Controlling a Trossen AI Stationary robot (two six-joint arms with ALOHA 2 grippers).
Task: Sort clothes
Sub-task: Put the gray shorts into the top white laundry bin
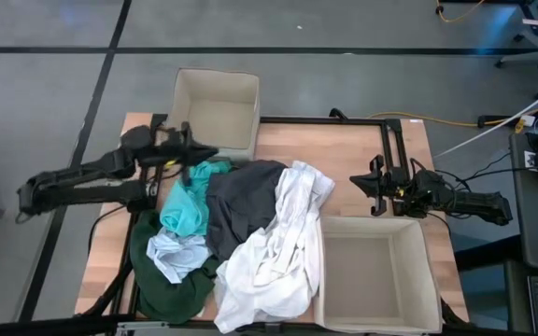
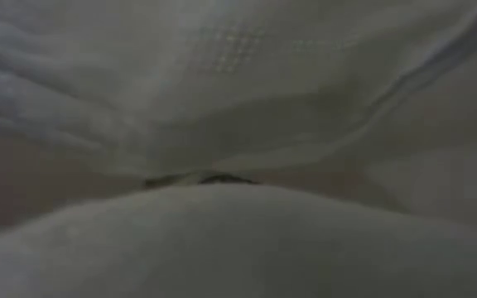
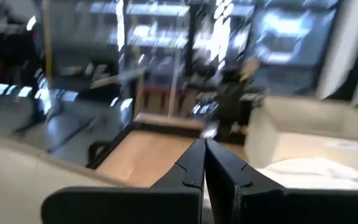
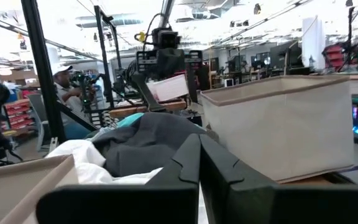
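Observation:
The clothes lie in a heap across the middle of the table: a white one (image 1: pixel 278 245), a dark grey one (image 1: pixel 241 201), a teal one (image 1: pixel 190 201), a pale blue one (image 1: pixel 176 250) and a dark green one (image 1: pixel 164 285). My left gripper (image 1: pixel 205 152) is shut and empty above the heap's far left end, beside the far box; its shut fingers show in the left wrist view (image 3: pixel 204 158). My right gripper (image 1: pixel 356 179) is shut and empty right of the heap, clear of it, as the right wrist view (image 4: pixel 199 152) shows. White cloth (image 2: pixel 238 99) fills the low view.
One beige fabric box (image 1: pixel 215 107) stands at the table's far edge, left of centre. A second one (image 1: pixel 376 275) stands at the near right, with the white garment against its left wall. A person (image 4: pixel 64 81) is in the room beyond the table.

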